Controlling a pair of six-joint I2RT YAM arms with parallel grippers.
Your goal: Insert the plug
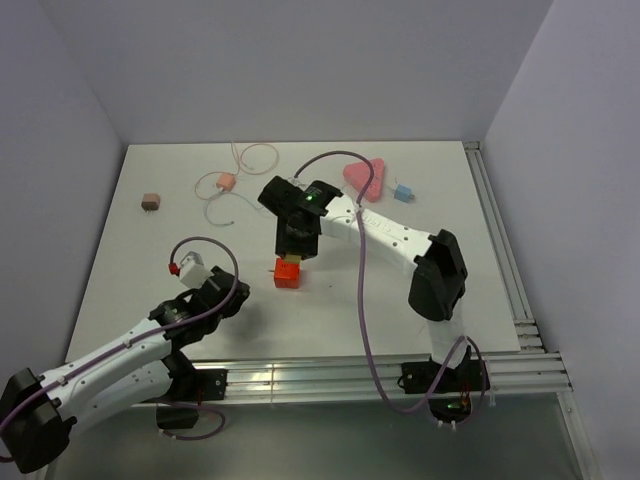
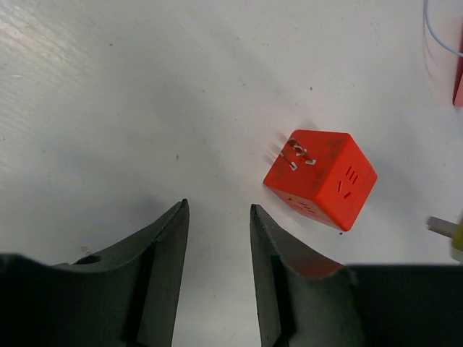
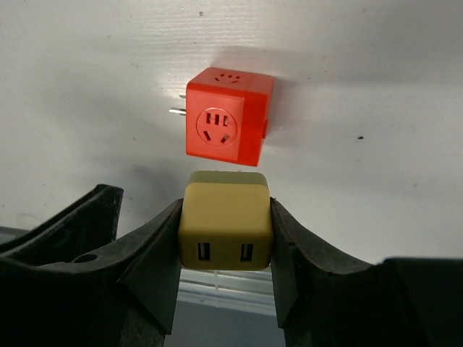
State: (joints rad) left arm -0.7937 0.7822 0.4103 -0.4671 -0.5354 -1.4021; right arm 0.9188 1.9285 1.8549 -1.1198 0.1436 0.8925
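Observation:
The light-blue plug [image 1: 403, 192] lies on the white table at the back right, beside the pink triangular socket strip [image 1: 362, 178]; no gripper is near it. My right gripper [image 1: 292, 252] [image 3: 226, 204] is shut on a yellow-tan USB charger block [image 3: 226, 225] and holds it just above an orange-red socket cube [image 1: 288, 273] [image 3: 228, 124] at mid-table. The cube lies with its prongs to the side and also shows in the left wrist view [image 2: 320, 178]. My left gripper [image 1: 238, 290] [image 2: 217, 210] is open and empty, low over the table just left of the cube.
A small brown block [image 1: 151, 201] lies at the far left. A salmon connector [image 1: 227, 182] with a thin looping cable lies at the back. Aluminium rails run along the near edge [image 1: 330, 378] and the right edge [image 1: 497, 240]. A purple cable hangs from the right arm.

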